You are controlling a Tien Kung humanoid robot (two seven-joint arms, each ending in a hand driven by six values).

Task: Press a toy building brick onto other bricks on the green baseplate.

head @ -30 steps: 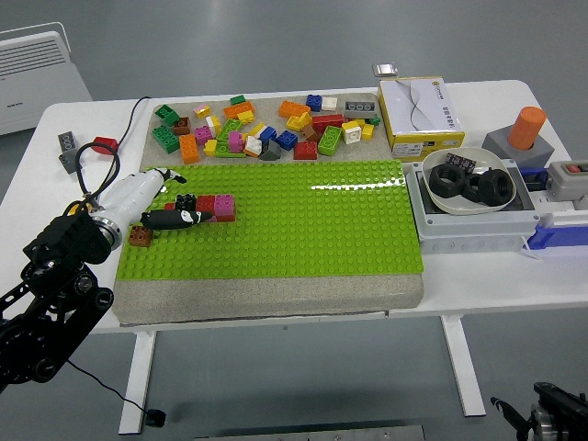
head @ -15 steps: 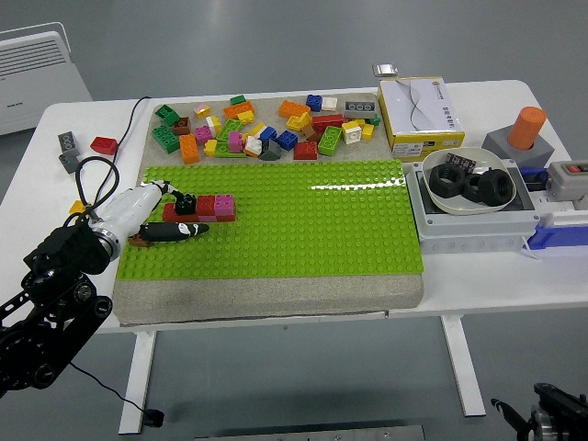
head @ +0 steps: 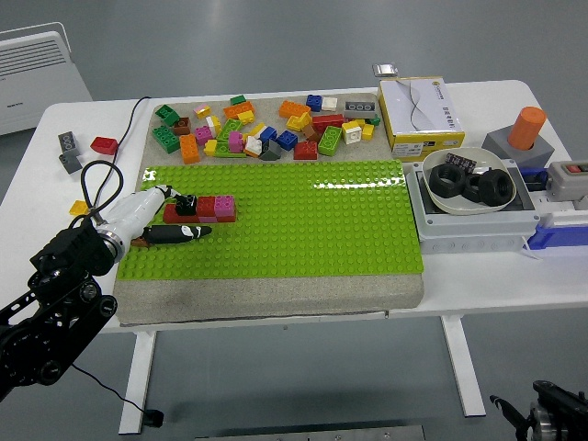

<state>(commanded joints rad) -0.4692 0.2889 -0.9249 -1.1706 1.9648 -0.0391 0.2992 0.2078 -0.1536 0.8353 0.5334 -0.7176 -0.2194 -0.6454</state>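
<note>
The green baseplate (head: 303, 220) lies on a grey pad in the middle of the table. Near its left end a short row is pressed on: a black brick (head: 186, 202), a red brick (head: 206, 206) and a pink brick (head: 224, 209). My left hand (head: 170, 213) reaches in from the left edge. One finger touches the black brick, and the black thumb (head: 176, 232) lies flat on the studs in front of the row. The fingers are extended and grasp nothing. A brown brick (head: 139, 242) peeks out under the wrist. My right arm (head: 551, 413) hangs low at the bottom right corner.
Several loose bricks (head: 266, 129) are heaped behind the baseplate. A yellow-and-white box (head: 421, 112) and a grey tray with a bowl of black rings (head: 473, 184) stand to the right. A red brick (head: 103, 144) and a grey one (head: 68, 141) lie far left.
My left arm has lowered slightly. The thumb has slid nearer along the studs, and the wrist now covers most of the brown brick. The brick row has not moved.
</note>
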